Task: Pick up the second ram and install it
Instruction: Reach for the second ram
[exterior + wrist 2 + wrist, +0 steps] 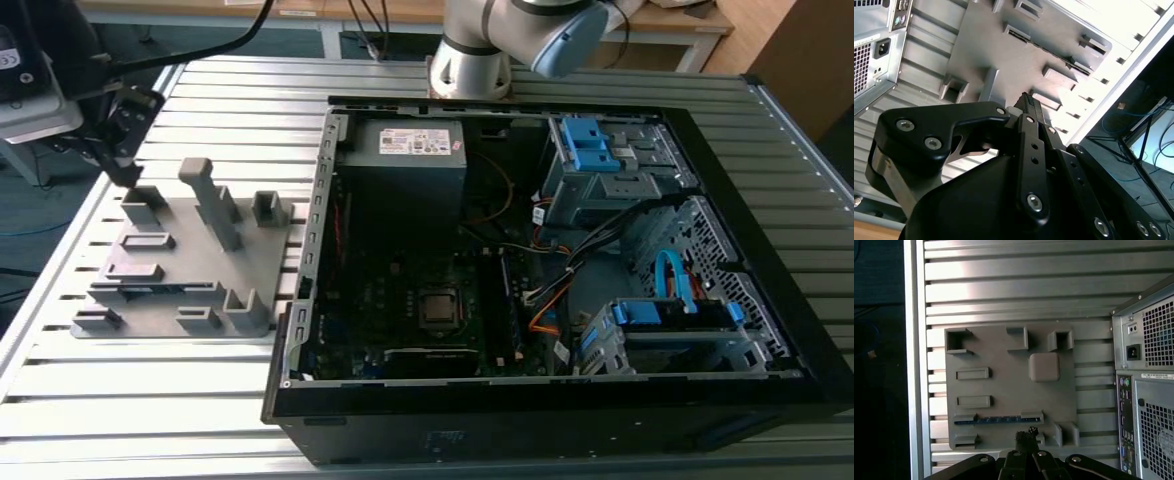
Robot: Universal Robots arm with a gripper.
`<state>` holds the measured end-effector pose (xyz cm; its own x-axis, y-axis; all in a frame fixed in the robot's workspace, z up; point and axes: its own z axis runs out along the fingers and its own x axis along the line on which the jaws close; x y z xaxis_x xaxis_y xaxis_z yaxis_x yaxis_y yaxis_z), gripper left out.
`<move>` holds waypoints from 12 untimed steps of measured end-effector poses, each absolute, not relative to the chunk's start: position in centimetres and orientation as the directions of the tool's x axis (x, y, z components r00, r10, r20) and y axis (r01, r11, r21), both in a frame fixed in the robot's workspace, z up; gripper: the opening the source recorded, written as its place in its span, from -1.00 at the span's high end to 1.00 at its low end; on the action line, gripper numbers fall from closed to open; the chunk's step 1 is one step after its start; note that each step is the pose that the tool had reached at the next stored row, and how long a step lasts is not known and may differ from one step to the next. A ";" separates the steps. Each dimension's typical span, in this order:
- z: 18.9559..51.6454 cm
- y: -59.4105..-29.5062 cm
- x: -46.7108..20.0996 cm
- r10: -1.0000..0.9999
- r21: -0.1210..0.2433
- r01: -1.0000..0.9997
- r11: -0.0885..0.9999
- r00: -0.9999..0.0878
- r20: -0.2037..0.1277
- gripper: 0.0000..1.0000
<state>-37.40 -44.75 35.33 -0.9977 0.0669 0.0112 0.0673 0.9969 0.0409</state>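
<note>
**A:** Exterior view first: where is the stick?

**B:** The second ram [158,289] sits in a long slot of the grey fixture plate [187,262]. The plate lies on the slatted metal desk [134,420], at the exterior view's left of the open computer case [534,425]. The tool [128,178] hangs over the plate's far edge, well apart from the strip.

**A:** And the second wrist view?

**B:** The black tool [1029,101] looks drawn together to a single tip, clamped on nothing. Under it lies the fixture plate [1004,65], matte, with squared raised blocks.

**A:** First wrist view?

**B:** The second ram [999,419] reads as a thin dark-blue line between two end blocks, seemingly standing on edge. The tool [1026,434] is near it and slightly off to one side. The case's [1149,365] perforated rear panel stands beside the plate.

**A:** How would you reach for it well?

**B:** My judgement: centre over the strip's middle and square the jaws to its flat faces. Open them before descending, since that thin, rigid board gives little to hold. Keep clear of the end blocks.
</note>
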 end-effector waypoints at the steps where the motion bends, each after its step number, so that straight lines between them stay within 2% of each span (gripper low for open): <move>1: 35.3 -44.8 -37.5 0.067 0.041 0.067 0.997 -0.998 0.011 0.80; 12: 34.7 -44.9 -38.0 0.066 0.041 0.067 0.997 -0.998 0.011 0.80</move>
<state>-38.01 -44.90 34.72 -0.9977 0.0663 0.0111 0.0667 0.9969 0.0410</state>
